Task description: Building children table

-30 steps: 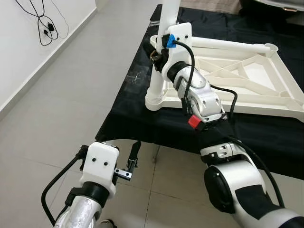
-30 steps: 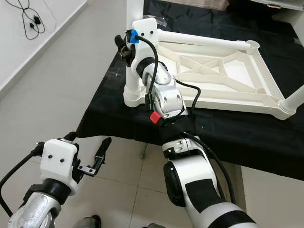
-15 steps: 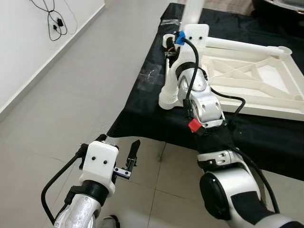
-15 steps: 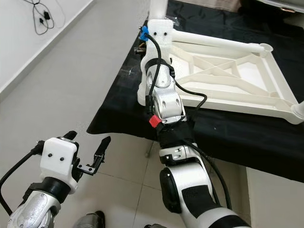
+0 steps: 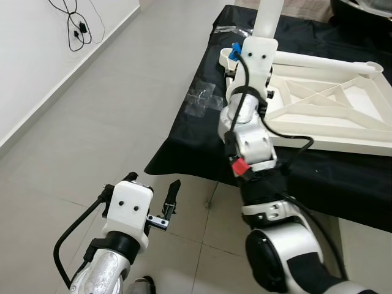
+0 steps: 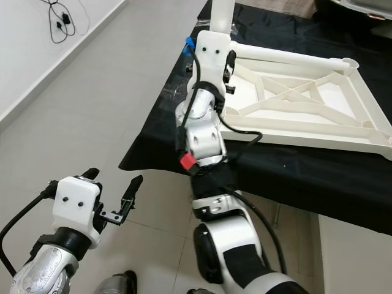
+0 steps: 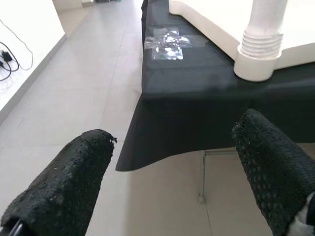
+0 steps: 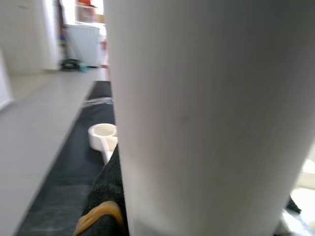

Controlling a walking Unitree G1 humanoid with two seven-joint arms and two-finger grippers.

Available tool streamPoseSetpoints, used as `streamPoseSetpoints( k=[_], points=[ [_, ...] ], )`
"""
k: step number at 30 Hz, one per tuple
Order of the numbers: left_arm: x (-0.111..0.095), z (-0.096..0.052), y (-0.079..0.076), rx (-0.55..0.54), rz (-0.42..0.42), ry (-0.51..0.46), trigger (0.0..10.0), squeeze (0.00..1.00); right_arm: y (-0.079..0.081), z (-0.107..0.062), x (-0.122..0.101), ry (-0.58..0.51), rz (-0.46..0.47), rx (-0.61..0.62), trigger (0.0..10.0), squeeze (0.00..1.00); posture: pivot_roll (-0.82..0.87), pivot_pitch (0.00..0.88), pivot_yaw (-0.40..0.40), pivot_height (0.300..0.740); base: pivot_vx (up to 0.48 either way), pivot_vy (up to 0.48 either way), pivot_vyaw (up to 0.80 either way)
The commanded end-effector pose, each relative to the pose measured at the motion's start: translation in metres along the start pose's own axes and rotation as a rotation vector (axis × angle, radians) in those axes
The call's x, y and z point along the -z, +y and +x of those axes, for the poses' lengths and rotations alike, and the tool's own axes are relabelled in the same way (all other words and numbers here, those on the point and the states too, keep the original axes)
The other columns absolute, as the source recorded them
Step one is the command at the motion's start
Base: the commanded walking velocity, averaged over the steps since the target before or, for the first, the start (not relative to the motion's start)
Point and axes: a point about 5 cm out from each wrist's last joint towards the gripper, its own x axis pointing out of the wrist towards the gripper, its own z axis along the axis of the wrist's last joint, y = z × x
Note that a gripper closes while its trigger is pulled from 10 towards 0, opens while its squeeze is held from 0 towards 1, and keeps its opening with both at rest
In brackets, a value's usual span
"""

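While upturned, the white table frame shows cross-braced ribs.

Open floor left of the black table; on top, the tabletop frame, upright leg and right arm crowd the near corner.
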Motion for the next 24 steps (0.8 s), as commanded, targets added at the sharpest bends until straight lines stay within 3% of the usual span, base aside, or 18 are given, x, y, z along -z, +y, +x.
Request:
streamPoseSetpoints(
  k=[1, 6, 14, 22, 24],
  points=[
    [0.004, 0.000, -0.001, 0.005, 0.006, 0.014, 10.0, 0.00, -0.011, -0.001, 0.054, 0.209, -0.120, 0.088, 10.0, 0.00, 0.12, 0.208, -0.114, 0.740, 0.000, 0.000, 0.00],
    [0.003, 0.000, 0.000, 0.002, 0.008, 0.011, 10.0, 0.00, -0.016, 0.009, 0.063, 0.325, -0.045, 0.212, 10.0, 0.00, 0.12, 0.203, -0.116, 0.740, 0.000, 0.000, 0.00],
    [0.002, 0.000, -0.001, 0.009, 0.010, 0.006, 10.0, 0.00, -0.029, 0.020, 0.068, 0.382, 0.015, 0.293, 10.0, 0.00, 0.12, 0.214, -0.116, 0.740, 0.000, 0.000, 0.00],
    [0.001, 0.001, -0.001, 0.012, 0.012, 0.005, 10.0, 0.00, -0.039, 0.020, 0.076, 0.431, 0.027, 0.397, 10.0, 0.00, 0.12, 0.217, -0.109, 0.740, 0.000, 0.000, 0.00],
    [0.001, 0.002, -0.001, 0.013, 0.012, 0.003, 10.0, 0.00, -0.044, 0.017, 0.088, 0.504, 0.060, 0.456, 10.0, 0.00, 0.12, 0.218, -0.108, 0.740, 0.000, 0.000, 0.00]
  ],
)
